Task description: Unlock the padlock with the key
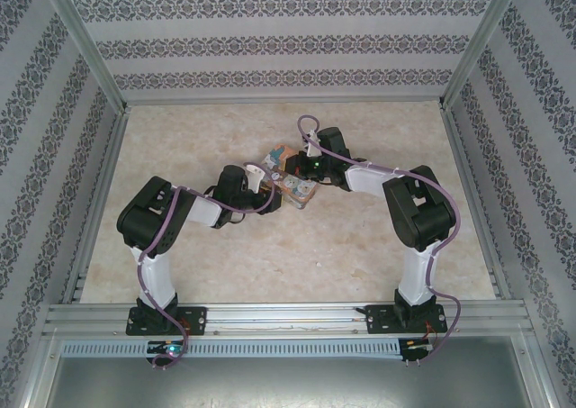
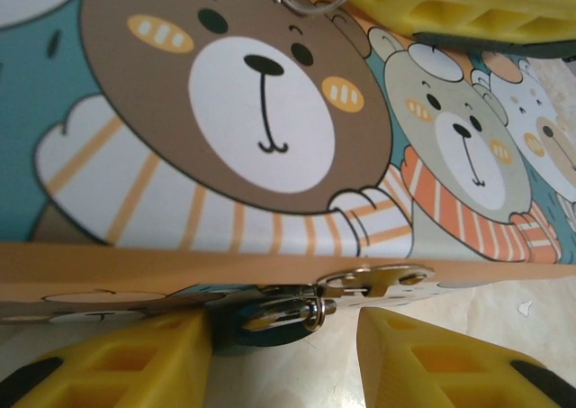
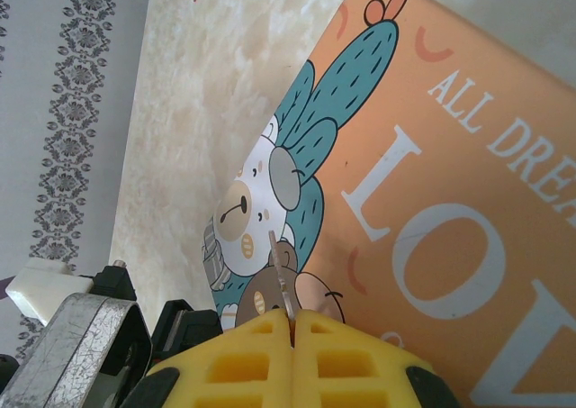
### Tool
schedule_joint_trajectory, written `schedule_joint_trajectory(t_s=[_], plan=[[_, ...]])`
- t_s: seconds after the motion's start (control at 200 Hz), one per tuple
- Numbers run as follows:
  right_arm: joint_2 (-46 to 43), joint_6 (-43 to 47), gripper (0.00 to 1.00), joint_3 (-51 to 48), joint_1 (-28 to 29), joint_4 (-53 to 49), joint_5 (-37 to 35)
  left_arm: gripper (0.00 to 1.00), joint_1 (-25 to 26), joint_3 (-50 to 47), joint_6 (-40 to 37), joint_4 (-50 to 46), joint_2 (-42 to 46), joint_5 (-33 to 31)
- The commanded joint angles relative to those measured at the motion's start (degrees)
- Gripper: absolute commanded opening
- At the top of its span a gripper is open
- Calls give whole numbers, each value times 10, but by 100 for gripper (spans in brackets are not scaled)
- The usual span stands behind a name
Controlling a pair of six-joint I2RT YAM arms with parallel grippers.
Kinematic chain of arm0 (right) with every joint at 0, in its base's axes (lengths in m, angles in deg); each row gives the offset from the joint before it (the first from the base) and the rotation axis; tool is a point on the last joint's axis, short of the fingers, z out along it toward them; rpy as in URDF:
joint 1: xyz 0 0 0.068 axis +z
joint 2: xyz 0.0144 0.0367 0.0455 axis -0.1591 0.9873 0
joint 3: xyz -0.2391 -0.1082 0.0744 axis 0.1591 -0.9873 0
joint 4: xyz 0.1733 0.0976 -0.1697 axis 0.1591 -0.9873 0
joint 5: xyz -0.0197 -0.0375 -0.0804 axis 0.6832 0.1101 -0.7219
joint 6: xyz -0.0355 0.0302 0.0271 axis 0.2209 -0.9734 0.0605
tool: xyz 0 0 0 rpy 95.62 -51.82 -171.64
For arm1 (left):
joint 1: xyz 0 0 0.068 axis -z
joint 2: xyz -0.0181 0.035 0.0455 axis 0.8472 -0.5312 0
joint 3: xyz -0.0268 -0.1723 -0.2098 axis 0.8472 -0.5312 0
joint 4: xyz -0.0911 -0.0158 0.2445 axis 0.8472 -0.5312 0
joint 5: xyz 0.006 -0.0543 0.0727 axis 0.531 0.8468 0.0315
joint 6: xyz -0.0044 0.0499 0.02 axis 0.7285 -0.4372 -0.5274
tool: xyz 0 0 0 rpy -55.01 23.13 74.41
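Observation:
In the left wrist view the tiny padlock, teal body and silvery shackle, hangs from the metal hasp on the front of the bear-printed tin. My left gripper is open around it: the left finger sits against the padlock's body, the right finger stands apart from it. My right gripper is shut on the key, whose thin blade sticks out edge-on over the tin's lid. The key's ring shows under the right gripper's yellow fingers.
From above, both grippers meet at the tin in the middle of the beige table, left gripper on its left, right gripper on its far side. Metal rails and patterned walls enclose the table.

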Motion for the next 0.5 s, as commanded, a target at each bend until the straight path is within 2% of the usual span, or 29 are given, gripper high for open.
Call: schedule_joint_trajectory(t_s=[0.0, 0.275, 0.495], plan=[[17, 10, 0, -22, 10, -83, -6, 45, 33, -2, 34, 40, -13, 40], [18, 10, 0, -19, 10, -84, -6, 44, 32, -2, 82, 63, -11, 43], [17, 10, 0, -18, 10, -86, -9, 42, 32, -20, 87, 61, 0, 28]])
